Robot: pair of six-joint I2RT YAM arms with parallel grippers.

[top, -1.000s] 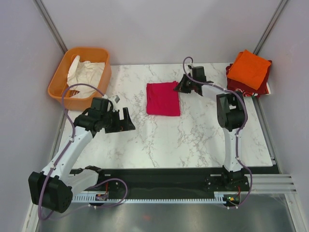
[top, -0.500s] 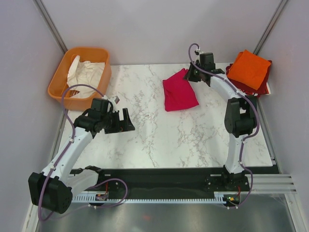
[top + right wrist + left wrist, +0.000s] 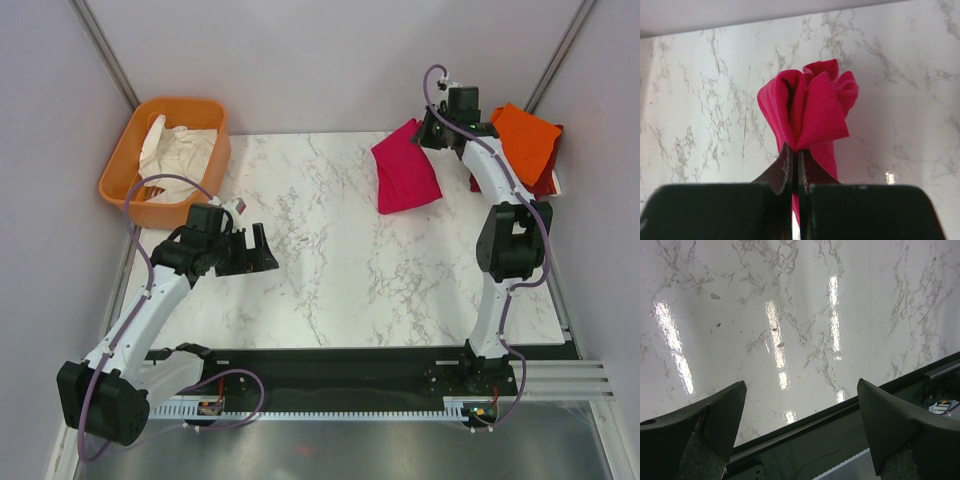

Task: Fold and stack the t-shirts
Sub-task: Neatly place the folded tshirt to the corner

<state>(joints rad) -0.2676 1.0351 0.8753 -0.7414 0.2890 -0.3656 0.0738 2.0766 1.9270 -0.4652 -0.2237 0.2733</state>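
My right gripper [image 3: 428,130] is shut on the folded magenta-pink t-shirt [image 3: 403,168] and holds it lifted at the table's back right; in the right wrist view the shirt [image 3: 810,110] bunches between my closed fingers [image 3: 796,157]. The folded bright orange t-shirt [image 3: 525,140] lies on the dark red t-shirt [image 3: 545,178] at the far right corner, just right of the held shirt. My left gripper [image 3: 255,255] is open and empty over the left of the marble table [image 3: 330,280]; its fingers [image 3: 715,415] frame bare marble near the front edge.
A rigid orange basket [image 3: 165,150] with white cloth [image 3: 175,145] stands at the back left. Grey walls enclose the table. A black rail [image 3: 330,365] runs along the near edge.
My right gripper has lifted the magenta-pink shirt off the table centre and carried it right and back toward the orange and dark red stack. The left arm has not moved.
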